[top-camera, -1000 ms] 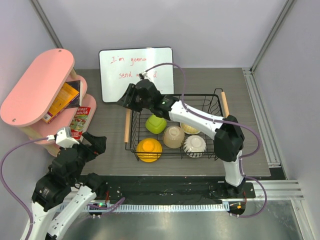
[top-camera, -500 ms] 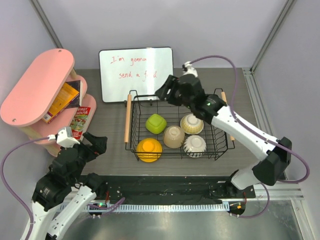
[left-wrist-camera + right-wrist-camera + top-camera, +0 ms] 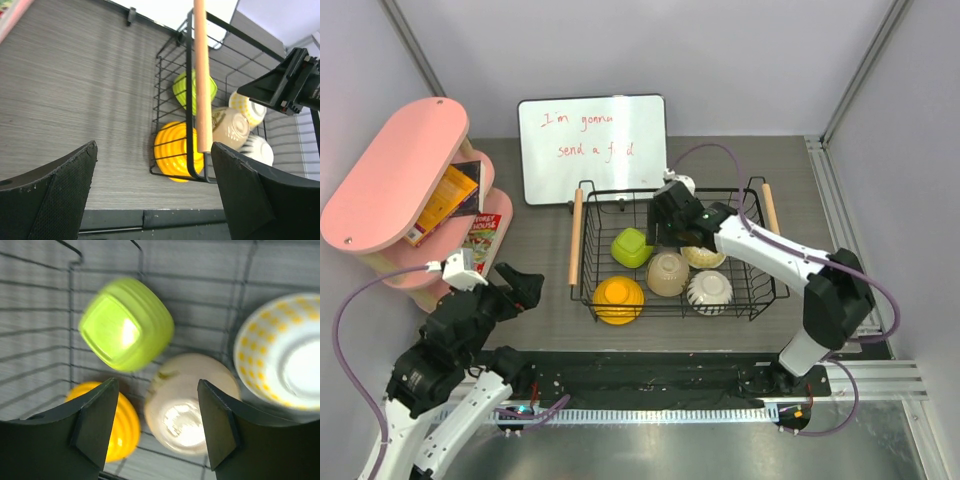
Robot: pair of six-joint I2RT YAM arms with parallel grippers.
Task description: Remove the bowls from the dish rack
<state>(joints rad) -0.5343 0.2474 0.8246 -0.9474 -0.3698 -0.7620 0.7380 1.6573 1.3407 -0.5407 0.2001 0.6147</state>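
Top view: my right gripper [image 3: 667, 218] is swinging back over the dish rack [image 3: 576, 245], where all five bowls [image 3: 632, 247] are sitting.
Left wrist: my left gripper [image 3: 154, 150] is waiting beside it, spread and empty.
Right wrist: my jaws are widening, empty, above the beige bowl [image 3: 187, 410], probably for the first pick.

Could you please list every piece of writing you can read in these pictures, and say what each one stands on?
"I'm gonna send a f…d": red handwriting on the whiteboard; the middle of the last word is unclear.
Covers of the books in the pink shelf: "HOUSE" on one; the other print is too small to read.
Bowls and dish rack: no writing seen.
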